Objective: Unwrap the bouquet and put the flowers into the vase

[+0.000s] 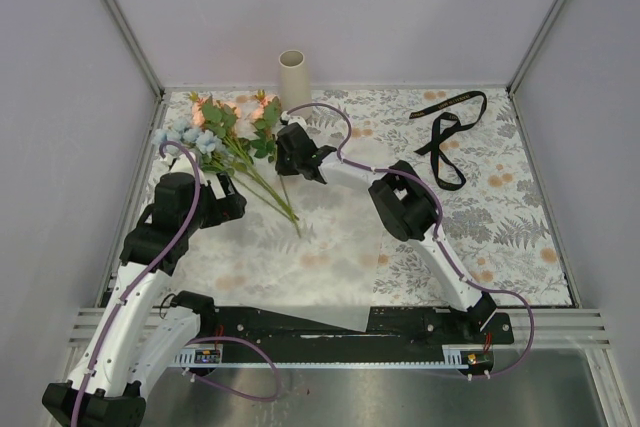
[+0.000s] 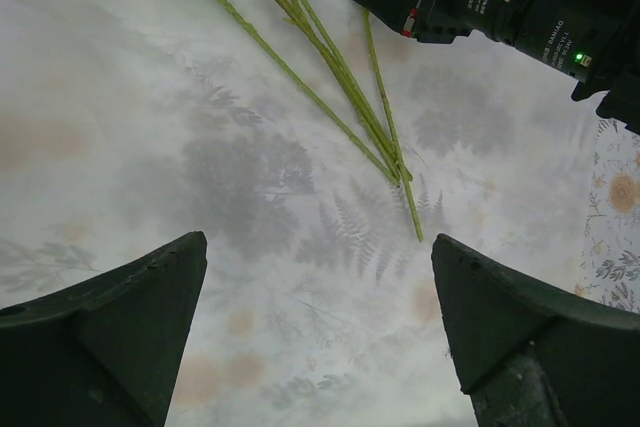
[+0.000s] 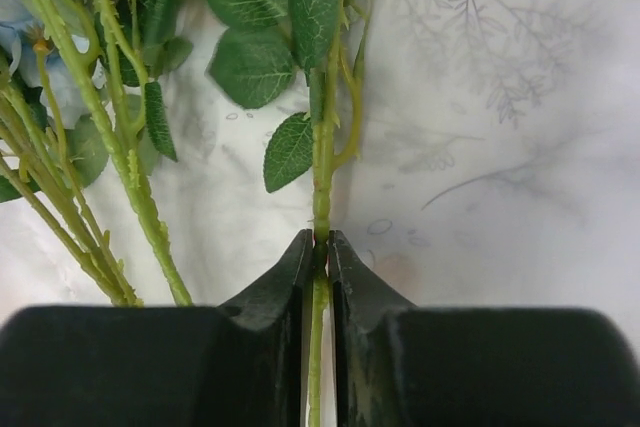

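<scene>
The flowers (image 1: 232, 127) lie unwrapped on the patterned tabletop (image 1: 400, 257) in the upper left of the top view. The right end effector (image 3: 322, 247) is clamped on one green stem (image 3: 322, 167). The left end effector (image 2: 318, 242) hangs with its fingers wide apart above the stem ends. The beige vase (image 1: 293, 75) stands upright at top centre. A black ribbon (image 1: 446, 155) lies in the upper right.

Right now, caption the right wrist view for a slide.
Right gripper closed on one flower stem, other leafy stems beside it on the patterned cloth.
</scene>
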Controlling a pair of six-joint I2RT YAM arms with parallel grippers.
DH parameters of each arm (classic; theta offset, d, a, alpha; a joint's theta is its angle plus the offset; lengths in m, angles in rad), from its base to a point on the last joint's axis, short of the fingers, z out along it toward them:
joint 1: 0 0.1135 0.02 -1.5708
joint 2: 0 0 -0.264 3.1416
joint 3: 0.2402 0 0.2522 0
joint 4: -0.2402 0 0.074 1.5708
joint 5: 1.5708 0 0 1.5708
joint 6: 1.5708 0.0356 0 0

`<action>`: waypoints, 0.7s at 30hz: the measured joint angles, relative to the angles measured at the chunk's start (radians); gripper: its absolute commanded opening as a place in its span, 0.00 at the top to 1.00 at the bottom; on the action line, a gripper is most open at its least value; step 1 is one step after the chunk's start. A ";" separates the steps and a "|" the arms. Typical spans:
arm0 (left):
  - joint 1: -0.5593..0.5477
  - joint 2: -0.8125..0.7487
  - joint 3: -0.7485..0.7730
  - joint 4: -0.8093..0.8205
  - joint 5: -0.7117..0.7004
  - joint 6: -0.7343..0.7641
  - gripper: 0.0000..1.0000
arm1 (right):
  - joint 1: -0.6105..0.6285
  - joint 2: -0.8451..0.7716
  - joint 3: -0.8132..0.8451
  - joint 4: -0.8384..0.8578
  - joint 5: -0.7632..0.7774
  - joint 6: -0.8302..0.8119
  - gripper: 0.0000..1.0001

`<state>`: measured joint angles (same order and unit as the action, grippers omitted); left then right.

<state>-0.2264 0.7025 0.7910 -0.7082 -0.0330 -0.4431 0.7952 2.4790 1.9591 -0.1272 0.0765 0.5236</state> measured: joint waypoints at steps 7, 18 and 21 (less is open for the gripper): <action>0.000 0.011 0.000 0.000 0.002 -0.003 0.06 | 0.002 -0.023 -0.022 0.002 0.002 -0.014 1.00; 0.000 0.079 0.033 -0.004 0.062 -0.037 0.14 | 0.003 -0.294 -0.324 0.161 0.003 -0.062 1.00; 0.000 0.112 0.095 -0.006 0.088 -0.057 0.17 | 0.004 -0.406 -0.449 0.246 -0.019 -0.064 1.00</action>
<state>-0.2264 0.8146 0.8856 -0.7139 0.0551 -0.4999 0.7994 2.0727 1.5105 0.1192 0.0570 0.4595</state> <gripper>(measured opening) 0.860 0.159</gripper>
